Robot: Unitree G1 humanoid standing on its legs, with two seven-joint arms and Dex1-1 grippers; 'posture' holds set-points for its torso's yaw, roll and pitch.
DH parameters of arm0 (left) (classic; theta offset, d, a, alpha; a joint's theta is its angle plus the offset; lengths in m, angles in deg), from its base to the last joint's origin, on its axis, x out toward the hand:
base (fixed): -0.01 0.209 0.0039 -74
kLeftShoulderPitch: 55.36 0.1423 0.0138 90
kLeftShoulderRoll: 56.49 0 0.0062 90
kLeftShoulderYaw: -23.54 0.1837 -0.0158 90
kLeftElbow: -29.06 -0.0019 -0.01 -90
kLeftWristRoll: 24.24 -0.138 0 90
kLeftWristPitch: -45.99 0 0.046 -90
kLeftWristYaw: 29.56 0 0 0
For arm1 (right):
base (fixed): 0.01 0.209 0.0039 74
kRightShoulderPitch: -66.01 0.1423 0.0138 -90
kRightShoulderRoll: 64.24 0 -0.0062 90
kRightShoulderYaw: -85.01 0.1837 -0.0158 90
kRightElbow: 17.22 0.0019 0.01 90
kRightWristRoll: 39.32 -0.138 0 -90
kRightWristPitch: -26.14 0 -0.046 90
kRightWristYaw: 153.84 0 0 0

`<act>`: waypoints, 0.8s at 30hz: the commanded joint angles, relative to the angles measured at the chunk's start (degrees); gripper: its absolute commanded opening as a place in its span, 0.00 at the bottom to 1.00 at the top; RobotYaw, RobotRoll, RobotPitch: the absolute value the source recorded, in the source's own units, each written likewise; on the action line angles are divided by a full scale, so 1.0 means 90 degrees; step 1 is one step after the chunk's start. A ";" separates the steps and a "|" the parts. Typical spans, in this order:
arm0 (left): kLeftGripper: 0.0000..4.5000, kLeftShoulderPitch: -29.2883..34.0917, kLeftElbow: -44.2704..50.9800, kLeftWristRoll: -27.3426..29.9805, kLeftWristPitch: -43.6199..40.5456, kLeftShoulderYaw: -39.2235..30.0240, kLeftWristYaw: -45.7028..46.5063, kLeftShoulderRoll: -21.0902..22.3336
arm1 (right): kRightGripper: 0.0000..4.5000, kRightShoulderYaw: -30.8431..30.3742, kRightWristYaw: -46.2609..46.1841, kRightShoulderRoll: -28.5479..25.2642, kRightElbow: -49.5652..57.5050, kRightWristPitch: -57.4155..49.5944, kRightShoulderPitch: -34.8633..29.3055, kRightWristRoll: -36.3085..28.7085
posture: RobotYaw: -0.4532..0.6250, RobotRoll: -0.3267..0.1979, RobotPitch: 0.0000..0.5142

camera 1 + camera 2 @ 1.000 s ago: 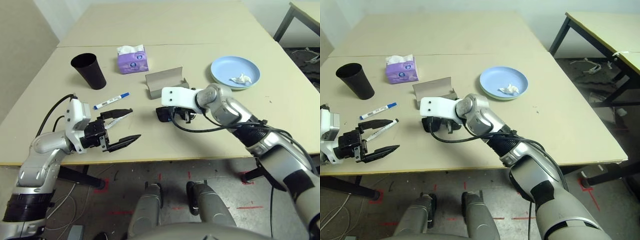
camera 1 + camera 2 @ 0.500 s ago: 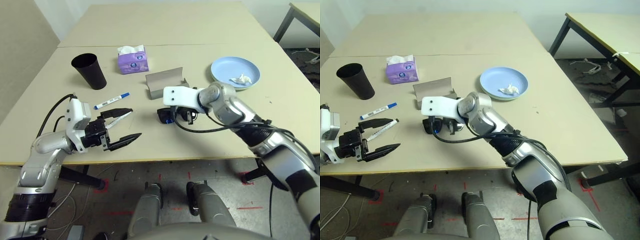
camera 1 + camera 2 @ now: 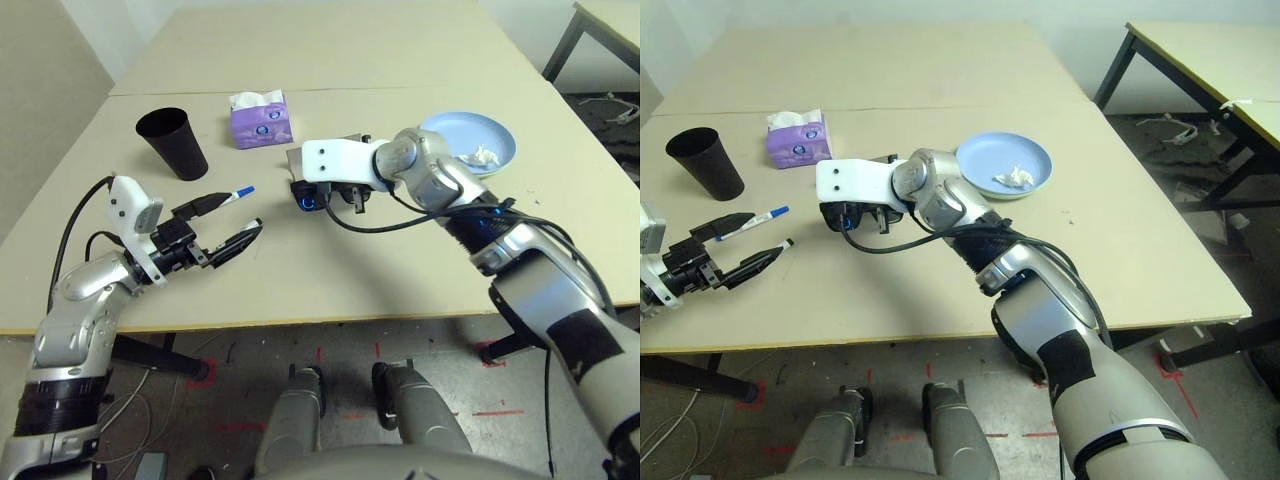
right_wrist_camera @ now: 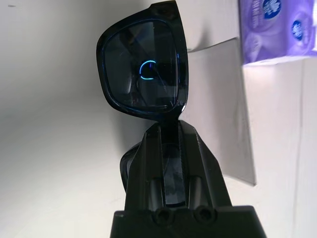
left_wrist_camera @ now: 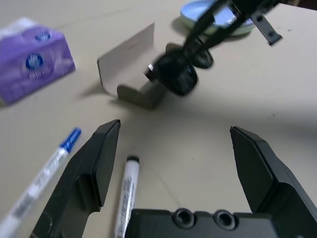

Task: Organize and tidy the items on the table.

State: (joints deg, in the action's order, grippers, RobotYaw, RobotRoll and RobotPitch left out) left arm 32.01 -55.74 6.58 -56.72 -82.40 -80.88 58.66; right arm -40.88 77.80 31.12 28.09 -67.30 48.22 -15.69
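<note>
Black sunglasses (image 4: 143, 69): pinched by right gripper (image 4: 168, 136), frame centre, above grey glasses case (image 5: 130, 69); left gripper (image 5: 173, 148) spread, empty

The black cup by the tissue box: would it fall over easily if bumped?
Probably. The black cup stands upright, tall, narrowing toward its base, so a nudge near the rim might tip it. It looks thin-walled and light, and once down would likely roll in a curve.

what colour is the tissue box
Purple tissue box with white tissue on top; clearest in the left eye view.
</note>
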 commanded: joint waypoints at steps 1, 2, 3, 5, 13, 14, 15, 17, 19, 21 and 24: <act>1.00 0.0179 0.0187 -0.0006 -0.0151 -0.0057 0.0086 -0.0042 | 0.04 0.0126 -0.0707 0.0264 -0.0976 0.0630 0.0432 0.0196 | 0.39 0.62 0.34; 1.00 0.0212 0.0223 0.0016 -0.0148 -0.0073 0.0094 -0.0066 | 0.04 0.0148 -0.0972 0.0353 -0.1299 0.0791 0.0575 0.0241 | 0.39 0.62 0.34; 1.00 0.0241 0.0263 0.0050 -0.0167 -0.0094 0.0111 -0.0088 | 0.04 0.0162 -0.1194 0.0430 -0.1581 0.0941 0.0693 0.0285 | 0.39 0.62 0.34; 1.00 0.0282 0.0338 0.0069 -0.0185 -0.0115 0.0123 -0.0107 | 0.04 0.0179 -0.1533 0.0552 -0.2023 0.1179 0.0853 0.0368 | 0.40 0.62 0.35; 1.00 0.0428 0.0582 0.0126 -0.0222 -0.0228 0.0226 -0.0167 | 0.04 0.0164 -0.2407 0.0739 -0.2938 0.1612 0.0966 0.0676 | 0.42 0.62 0.36; 1.00 0.0445 0.0605 0.0130 -0.0227 -0.0237 0.0229 -0.0165 | 0.04 0.0147 -0.2432 0.0732 -0.2986 0.1637 0.0931 0.0718 | 0.42 0.62 0.36; 1.00 0.0463 0.0623 0.0137 -0.0231 -0.0244 0.0226 -0.0162 | 0.04 0.0141 -0.2468 0.0726 -0.3031 0.1657 0.0884 0.0757 | 0.42 0.62 0.36; 1.00 0.0500 0.0667 0.0162 -0.0243 -0.0260 0.0223 -0.0162 | 0.04 0.0137 -0.2526 0.0716 -0.3098 0.1695 0.0792 0.0828 | 0.42 0.62 0.37; 1.00 0.0538 0.0707 0.0173 -0.0266 -0.0277 0.0232 -0.0159 | 0.04 0.0145 -0.2607 0.0724 -0.3155 0.1727 0.0709 0.0874 | 0.42 0.62 0.37; 1.00 0.0564 0.0741 0.0175 -0.0293 -0.0290 0.0238 -0.0155 | 0.04 0.0152 -0.2702 0.0739 -0.3209 0.1755 0.0633 0.0921 | 0.42 0.62 0.38; 1.00 0.0573 0.0780 0.0161 -0.0328 -0.0264 0.0232 -0.0155 | 0.04 0.0154 -0.2825 0.0776 -0.3269 0.1797 0.0553 0.0997 | 0.42 0.62 0.38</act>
State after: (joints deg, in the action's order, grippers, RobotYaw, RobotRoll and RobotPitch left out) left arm 36.33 -49.60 7.84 -59.02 -84.32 -78.69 57.16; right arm -39.79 52.85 37.33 -0.03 -51.52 54.35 -7.32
